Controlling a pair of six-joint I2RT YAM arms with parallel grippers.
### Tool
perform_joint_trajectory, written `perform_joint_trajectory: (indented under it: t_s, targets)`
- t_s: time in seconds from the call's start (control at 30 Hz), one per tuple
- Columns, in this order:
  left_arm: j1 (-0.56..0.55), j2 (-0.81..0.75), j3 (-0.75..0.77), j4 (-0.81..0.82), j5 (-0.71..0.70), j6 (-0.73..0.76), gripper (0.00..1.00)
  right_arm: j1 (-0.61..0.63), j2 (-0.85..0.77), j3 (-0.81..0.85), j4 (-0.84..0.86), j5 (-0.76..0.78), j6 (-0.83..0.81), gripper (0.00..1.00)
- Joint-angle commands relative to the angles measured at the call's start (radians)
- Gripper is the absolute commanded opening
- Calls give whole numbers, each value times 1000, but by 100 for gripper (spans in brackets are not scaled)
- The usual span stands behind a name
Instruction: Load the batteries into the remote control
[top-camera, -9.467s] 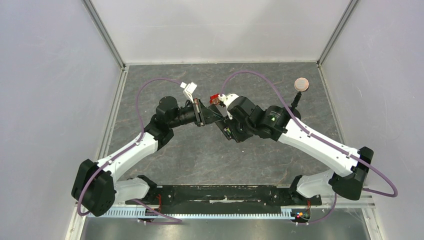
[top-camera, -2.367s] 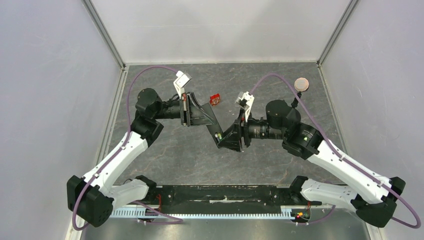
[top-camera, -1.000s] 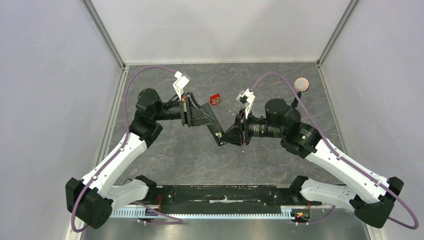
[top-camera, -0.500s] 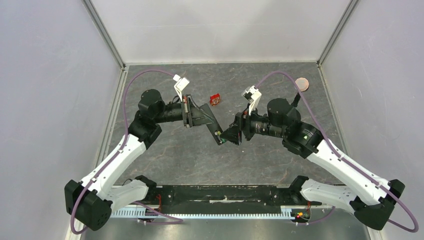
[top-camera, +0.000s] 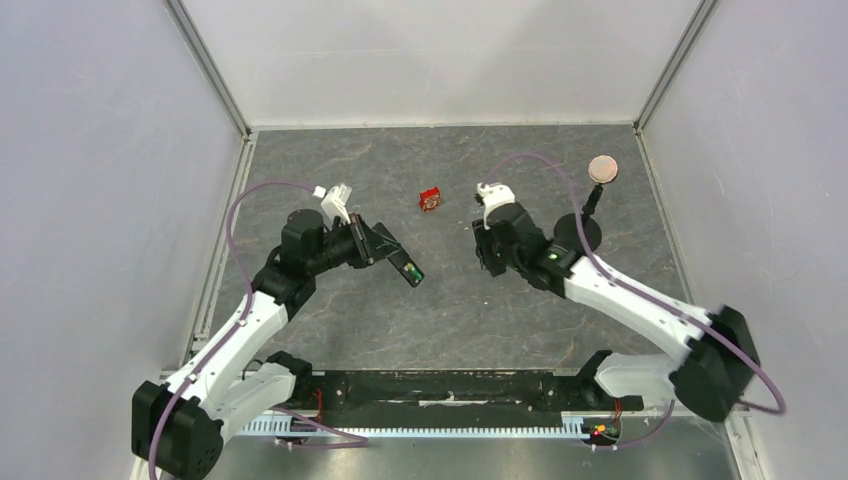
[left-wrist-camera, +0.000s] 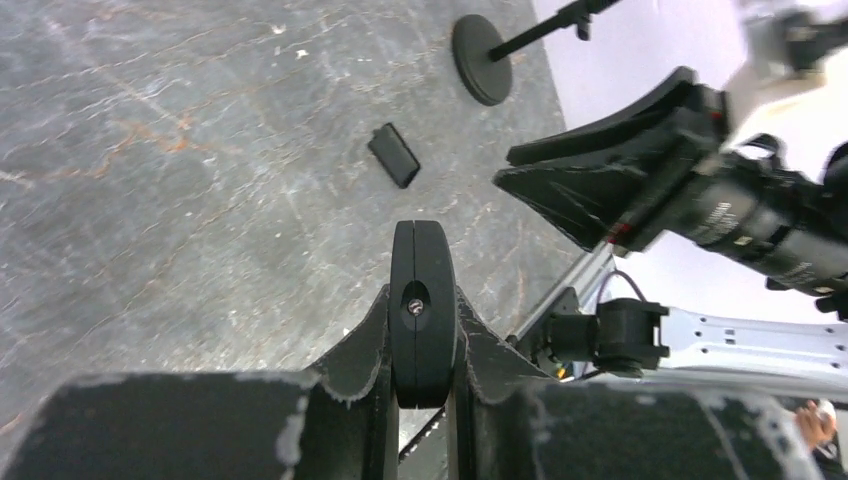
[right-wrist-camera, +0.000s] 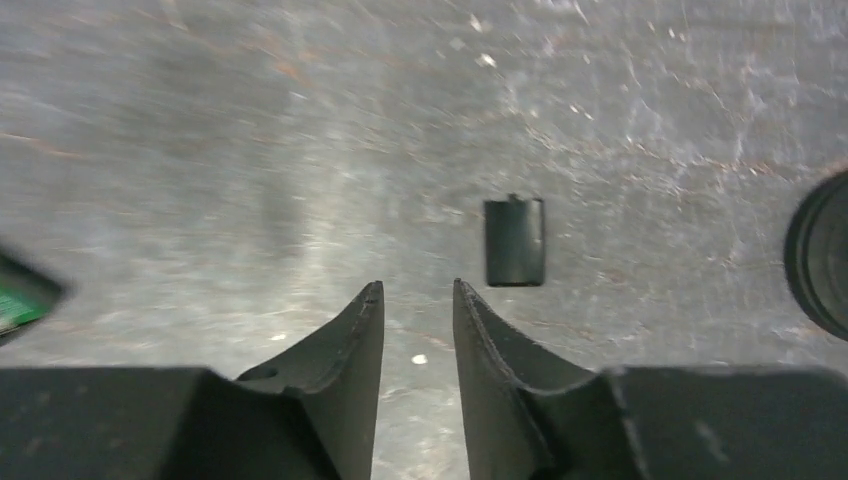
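Refitting the small flat black plastic cover (right-wrist-camera: 515, 241) lying on the grey marbled worktop (right-wrist-camera: 200, 140) looks next, so the empty, slightly parted right hand (right-wrist-camera: 418, 300) needs centring over it before descending, while the left hand (left-wrist-camera: 421, 310), clenched on the slim matte-black remote control (top-camera: 397, 258), holds it off the worktop with a bright green battery (top-camera: 412, 272) showing.

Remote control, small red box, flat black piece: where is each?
remote control (top-camera: 398, 257), top external view, middle of the bar
small red box (top-camera: 430, 199), top external view, top face
flat black piece (right-wrist-camera: 515, 241), right wrist view, centre
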Motion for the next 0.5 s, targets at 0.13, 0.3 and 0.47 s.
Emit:
perform_joint_trajectory:
  t_s: [0.13, 0.3, 0.47]
  targets:
    - [7, -99, -101, 40, -194, -87, 2, -6, 341, 93, -95, 218, -200, 35]
    - [11, -128, -130, 46, -212, -105, 2, -10, 443, 155, -183, 296, -314, 43]
    - [19, -119, -131, 48, -208, -99, 2, -12, 438, 101, -134, 253, -495, 38]
